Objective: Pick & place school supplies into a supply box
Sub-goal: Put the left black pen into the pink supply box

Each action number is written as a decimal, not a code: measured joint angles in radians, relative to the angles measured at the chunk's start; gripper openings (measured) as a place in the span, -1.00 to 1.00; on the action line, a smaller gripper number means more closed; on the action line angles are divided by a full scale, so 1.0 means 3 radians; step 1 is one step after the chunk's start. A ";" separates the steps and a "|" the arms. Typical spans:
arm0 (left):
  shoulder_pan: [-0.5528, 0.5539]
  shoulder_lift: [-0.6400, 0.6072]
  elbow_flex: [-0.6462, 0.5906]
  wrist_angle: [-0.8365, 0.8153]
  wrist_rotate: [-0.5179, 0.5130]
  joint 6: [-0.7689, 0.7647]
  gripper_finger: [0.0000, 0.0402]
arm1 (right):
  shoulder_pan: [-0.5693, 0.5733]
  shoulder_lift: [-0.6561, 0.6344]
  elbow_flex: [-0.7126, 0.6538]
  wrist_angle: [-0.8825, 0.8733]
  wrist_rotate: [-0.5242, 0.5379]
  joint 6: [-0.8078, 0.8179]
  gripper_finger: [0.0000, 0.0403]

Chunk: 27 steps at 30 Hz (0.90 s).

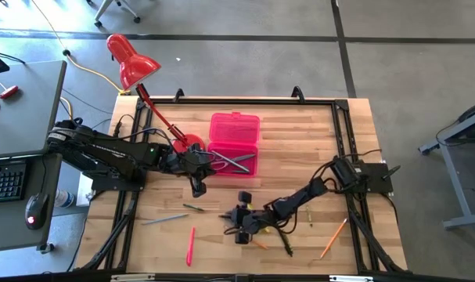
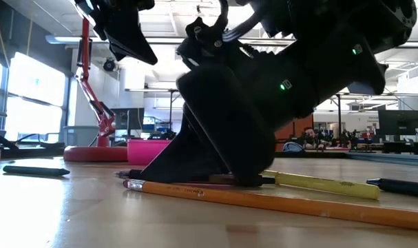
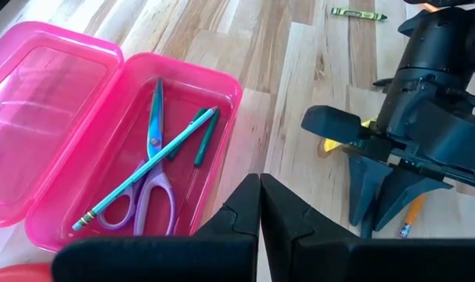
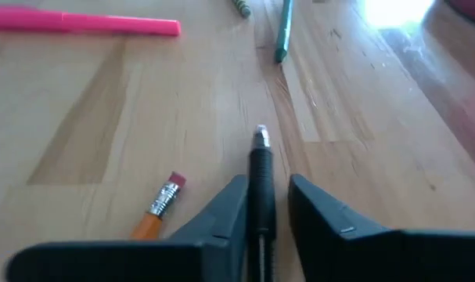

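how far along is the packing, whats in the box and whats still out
Done: the pink box lies open with the purple scissors, a teal pencil and a green stick inside.
In hand: the right tool is down on the table, fingers either side of a dark pen.
Left: pink pen, orange pencil, yellow pencil and a few more on the table. The left tool waits shut by the box.

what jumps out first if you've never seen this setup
The open hot-pink supply box at the table's middle, already holding purple-handled scissors and a teal pencil. Beside it on the left stands a red desk lamp. Nearer the front edge, the right claw is down on the wood, straddling a dark pen, while the left claw hangs shut beside the box.
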 joint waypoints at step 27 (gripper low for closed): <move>-0.0001 -0.0039 0.0003 0.0001 0.0267 -0.0015 -0.80 | -0.1358 -0.0716 -0.0022 -0.0429 -0.0523 -0.1017 -0.79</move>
